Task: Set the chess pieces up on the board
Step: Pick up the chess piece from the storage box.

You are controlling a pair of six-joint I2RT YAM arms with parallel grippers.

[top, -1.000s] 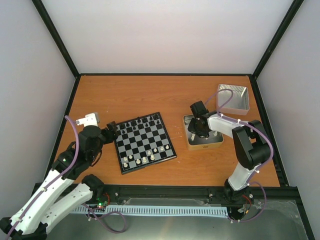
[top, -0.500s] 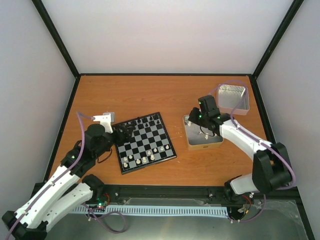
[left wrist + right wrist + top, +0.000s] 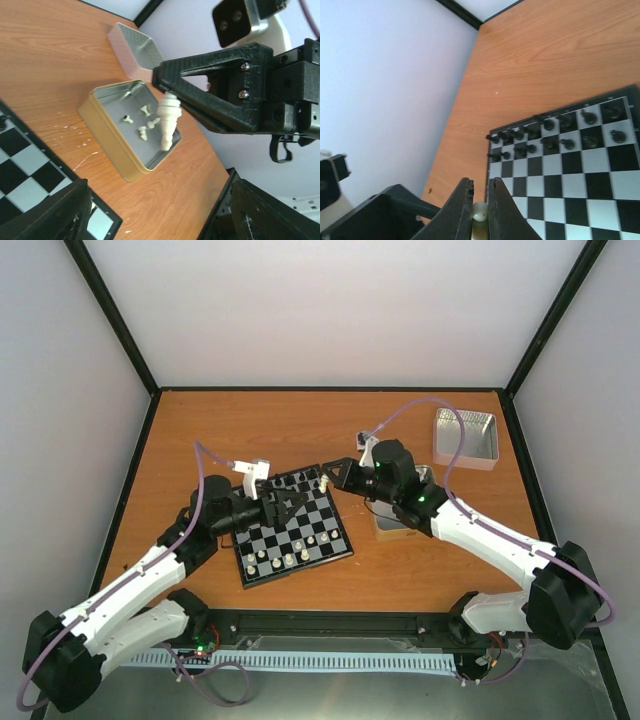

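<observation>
One cream chess piece (image 3: 167, 117) is pinched in my right fingers (image 3: 465, 196), which are closed tight on it. It hangs tilted below the tips, touching nothing else. From the right wrist I only get its round top, wedged between the two tips.

The board (image 3: 300, 530) lies flat on the bench (image 3: 250, 430), under and ahead of the right fingers, which hang over its far right corner in the top view. Black pieces (image 3: 545, 132) fill the rows at the far edge. Several cream chess pieces (image 3: 289, 560) stand along the near rows; I can't tell which kinds, they're too small.

My left fingers (image 3: 55, 215) are spread wide with nothing between them. They hover over the far left part of the board, pointing at the right fingers, close but not touching.

Past the right fingers, seen from the left wrist, is an open gold tin (image 3: 100, 125) just beside the board's right edge. A few more cream pieces lie loose inside it. Beyond that, well apart from both sets of fingers, a silver tin (image 3: 466, 437) sits near the bench's far right corner.
</observation>
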